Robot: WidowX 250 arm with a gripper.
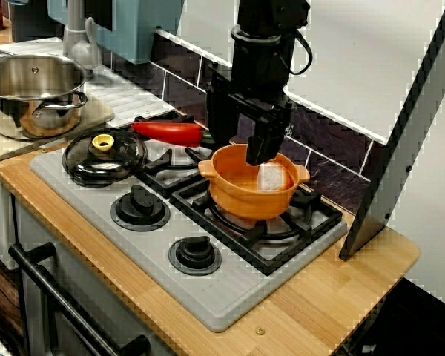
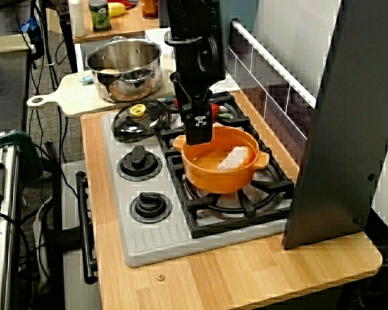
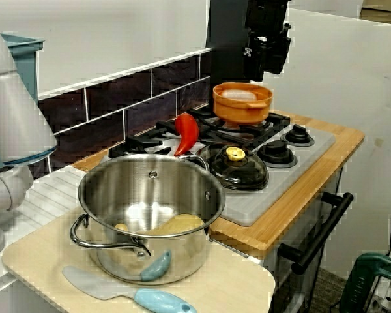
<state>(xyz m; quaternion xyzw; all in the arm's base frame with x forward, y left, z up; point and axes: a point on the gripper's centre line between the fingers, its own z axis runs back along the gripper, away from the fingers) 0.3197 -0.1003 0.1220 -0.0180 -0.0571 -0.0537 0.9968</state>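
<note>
Gripper (image 1: 262, 154) hangs just over pot (image 1: 252, 199), at its back rim; jaw wide open. White block (image 1: 271, 178) inside pot. Pot on stove (image 1: 230, 297) grate. Lid (image 1: 104, 157), red pepper (image 1: 167, 132) left of pot.

Bright, even light is thrown from overhead in all three views, and no harsh shadows are cast. Only a soft shadow is seen under the orange pot (image 1: 254, 194) on the burner grate. Strong glare is caught on the steel pot (image 3: 150, 208) (brightest on its inner floor in the view from the sink end), and small highlights are picked up on the glass lid (image 1: 104, 157). Jagged, stair-stepped edges are shown along the white wall panels in every view. Fine detail is softened slightly throughout, and dark parts are rendered nearly featureless.
</note>
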